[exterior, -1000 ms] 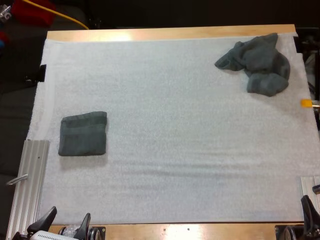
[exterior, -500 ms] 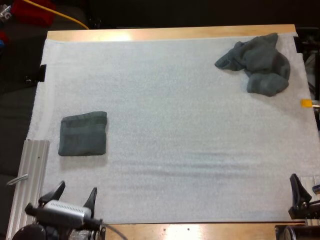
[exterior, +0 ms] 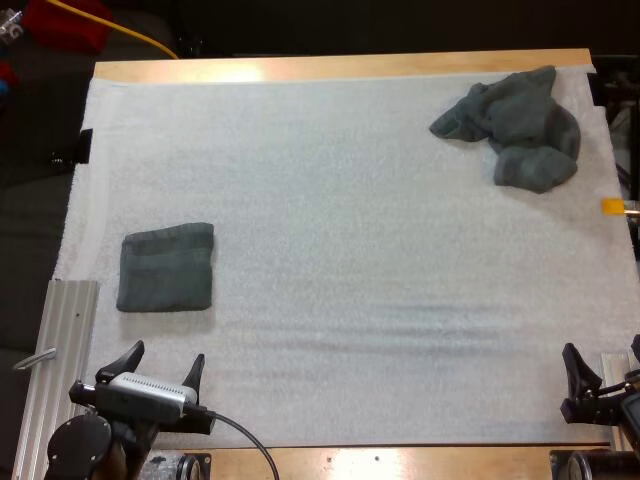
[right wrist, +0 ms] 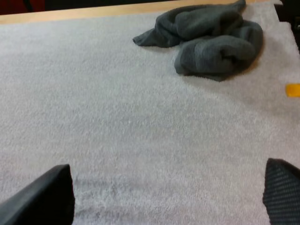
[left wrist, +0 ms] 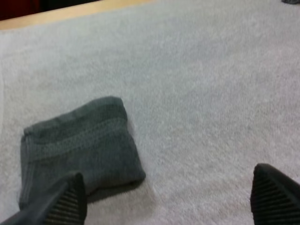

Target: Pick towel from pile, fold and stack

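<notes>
Both arms have advanced; left end effector [exterior: 164, 360] spread wide near folded towel [exterior: 166, 267], right end effector [exterior: 604, 362] apparently spread too.

I see a white mat [exterior: 350, 260] covering the wooden table [exterior: 340, 68], and a ribbed metal rail [exterior: 62, 360] at lower left.
</notes>
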Robot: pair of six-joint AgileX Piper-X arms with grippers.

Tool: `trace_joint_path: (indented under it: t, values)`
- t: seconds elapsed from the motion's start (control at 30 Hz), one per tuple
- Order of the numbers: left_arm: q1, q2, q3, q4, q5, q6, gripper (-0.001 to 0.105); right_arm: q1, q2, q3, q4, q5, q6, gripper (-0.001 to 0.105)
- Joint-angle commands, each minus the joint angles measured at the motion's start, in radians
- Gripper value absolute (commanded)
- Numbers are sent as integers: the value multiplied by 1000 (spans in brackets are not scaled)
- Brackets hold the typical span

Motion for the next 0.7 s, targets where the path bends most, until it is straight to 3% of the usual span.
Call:
trace_joint_path:
  t: [0.0,0.67]
  values:
    - [3,-139,-2,-11,-1,-1,69,-4,-41,4,-7,-2,-9,79]
    - [3,-139,-2,-11,-1,-1,69,-4,-41,11,-4,-2,-9,79]
